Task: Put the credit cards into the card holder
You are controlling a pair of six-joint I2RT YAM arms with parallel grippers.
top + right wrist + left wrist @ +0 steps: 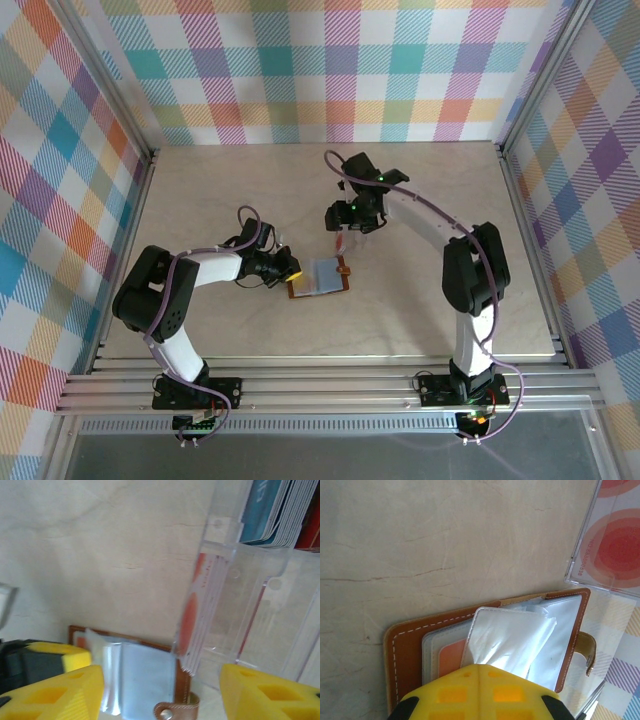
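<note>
The pale table (pixel 200 190) carries everything, with plaid walls around it. The left arm (pixel 200 270) bends in from the near left corner, and the right arm (pixel 440 225) reaches from the near right toward the middle.

A clear tray (pixel 250 605) sits about mid-table, just on the far side of the card holder (pixel 318 279). The card holder lies open and flat (brown leather, white stitching along the edge), a little nearer the near edge than the tray, with its clear pockets (pixel 520 640) fanned upward.

The left pincer (pixel 479 680) is clenched, its yellow tips together right at the fanned pockets. I cannot tell whether a sleeve is pinched between them. The right pincer (pixel 162 672) is partly closed, its fingers still apart above the card holder's far edge, with the tray's near corner between them.

Most of the credit cards (pixel 265 510) stand stacked in the tray: blue-teal ones at one end, red ones (pixel 192 610) on edge at the other. One orange-red card (pixel 451 657) already sits inside a pocket. The snap tab (pixel 172 711) juts from the card holder's edge, curled upward.
</note>
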